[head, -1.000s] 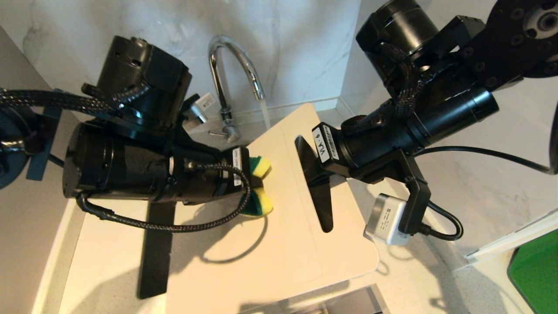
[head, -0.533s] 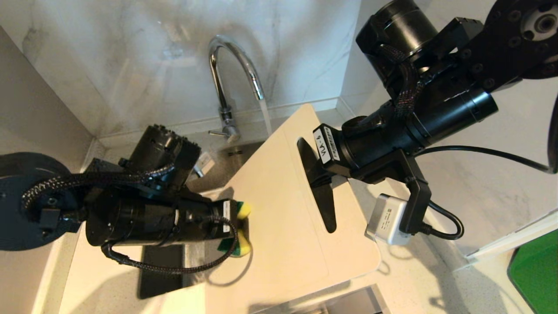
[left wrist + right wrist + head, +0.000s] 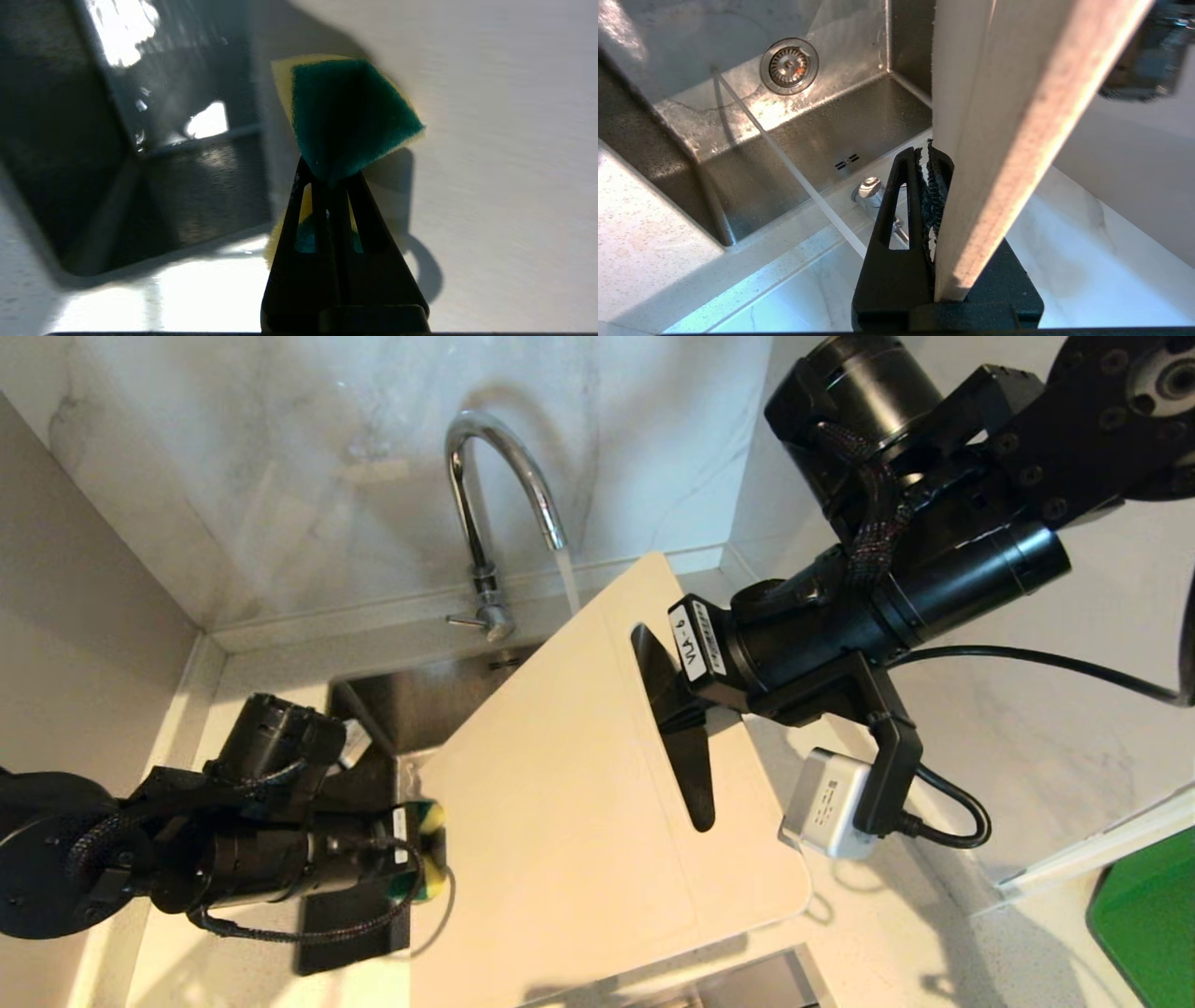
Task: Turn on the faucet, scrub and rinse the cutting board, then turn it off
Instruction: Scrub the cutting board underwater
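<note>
Chrome faucet [image 3: 495,495] running, cream cutting board [image 3: 579,803] tilted

Kitchen sink scene — a count of what is in view.

One faucet [image 3: 495,485] with one lever [image 3: 464,621], one water stream [image 3: 567,581], one board [image 3: 579,803] with one handle hole [image 3: 686,756], one sponge [image 3: 345,116], one sink [image 3: 794,116] with one drain [image 3: 789,66] — and two grippers, left [image 3: 334,182] and right [image 3: 927,163].
</note>
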You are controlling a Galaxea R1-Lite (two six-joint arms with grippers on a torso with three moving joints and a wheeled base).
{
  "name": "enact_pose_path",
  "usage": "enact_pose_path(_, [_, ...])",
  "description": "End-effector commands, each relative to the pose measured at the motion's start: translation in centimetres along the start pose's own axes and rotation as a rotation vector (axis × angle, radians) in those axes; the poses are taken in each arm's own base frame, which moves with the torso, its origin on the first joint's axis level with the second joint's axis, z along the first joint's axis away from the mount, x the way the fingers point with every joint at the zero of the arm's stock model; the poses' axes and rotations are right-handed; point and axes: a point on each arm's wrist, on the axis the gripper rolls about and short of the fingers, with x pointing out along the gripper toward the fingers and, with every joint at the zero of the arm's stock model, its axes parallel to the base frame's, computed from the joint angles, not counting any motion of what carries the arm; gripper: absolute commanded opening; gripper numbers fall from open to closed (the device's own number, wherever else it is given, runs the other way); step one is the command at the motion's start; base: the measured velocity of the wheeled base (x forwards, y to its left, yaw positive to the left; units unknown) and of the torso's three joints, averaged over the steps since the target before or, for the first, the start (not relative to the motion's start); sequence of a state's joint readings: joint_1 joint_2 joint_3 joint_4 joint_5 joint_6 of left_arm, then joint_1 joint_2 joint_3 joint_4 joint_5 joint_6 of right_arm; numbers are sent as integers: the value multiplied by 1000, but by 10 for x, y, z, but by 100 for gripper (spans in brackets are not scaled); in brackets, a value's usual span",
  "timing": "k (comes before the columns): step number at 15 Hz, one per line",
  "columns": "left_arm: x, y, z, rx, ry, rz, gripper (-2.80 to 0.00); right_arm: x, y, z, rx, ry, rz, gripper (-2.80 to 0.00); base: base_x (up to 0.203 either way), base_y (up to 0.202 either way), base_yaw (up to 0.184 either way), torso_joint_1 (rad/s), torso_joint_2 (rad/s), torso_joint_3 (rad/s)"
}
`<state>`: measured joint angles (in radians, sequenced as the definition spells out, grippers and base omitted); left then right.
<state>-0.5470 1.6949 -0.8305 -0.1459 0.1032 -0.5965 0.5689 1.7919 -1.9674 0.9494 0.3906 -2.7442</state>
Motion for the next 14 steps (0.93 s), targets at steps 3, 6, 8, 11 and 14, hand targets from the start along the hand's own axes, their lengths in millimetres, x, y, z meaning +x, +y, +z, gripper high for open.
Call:
enact_pose_path(3, [8,40,-13,-68,50,37,-280,0,0,1,-13,-7,4,-280,0,0,0,0,0,0])
enact_pose_path(6, [5,54,-8,-115,9,12,-280,1,1,1,-12,-9,5,-280,0,0,0,0,0,0])
enact_pose_path(8, [-9,63,7,-151,-32,-41,-280,1,1,1,-11,-10,5,-280,0,0,0,0,0,0])
enact_pose_path(11, [-44,53,33,-154,-122,-95,-280,2,1,1,-10,-14,6,-280,0,0,0,0,0,0])
enact_pose_path(14, [-90,25,60,-143,-165,-177,-280,5,2,-1,-9,-14,7,-280,0,0,0,0,0,0])
